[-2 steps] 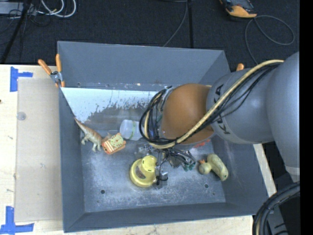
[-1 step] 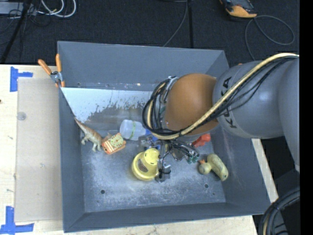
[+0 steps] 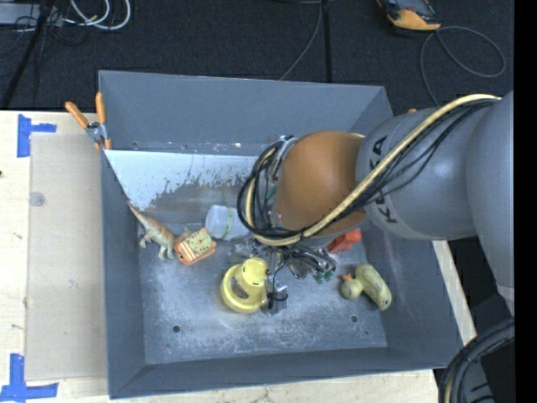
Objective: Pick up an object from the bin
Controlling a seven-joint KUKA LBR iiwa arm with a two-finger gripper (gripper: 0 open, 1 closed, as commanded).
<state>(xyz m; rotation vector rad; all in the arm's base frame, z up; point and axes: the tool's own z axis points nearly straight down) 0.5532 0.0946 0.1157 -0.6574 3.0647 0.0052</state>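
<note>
gripper (image 3: pixel 272 294) is down on the bin (image 3: pixel 210 342) floor, about mid-floor and a bit toward the near edge. it sits right at the right rim of a yellow ring-shaped thing (image 3: pixel 242 287), touching or just beside it, can't separate the two. open or closed: cannot tell, the wrist's orange cover (image 3: pixel 315 179) and cables (image 3: pixel 256 208) hide most of it. nothing visibly clamped.

around it:
- olive-yellow duck-like toy (image 3: pixel 367 285) to the right, toward the bin's right wall, apart from the gripper
- small green bit (image 3: pixel 324 276) between the gripper and the duck toy
- red piece (image 3: pixel 345 241) just under the arm (image 3: pixel 436 175), partly hidden
- orange-and-cream block with dots (image 3: pixel 195 246) left of the gripper, near the floor's far edge
- pale translucent cup (image 3: pixel 220 221) just beyond that block, against the far slope
- tan dinosaur figure (image 3: pixel 154 232) by the left wall, just beside the block

arm comes in over the right rim.
</note>
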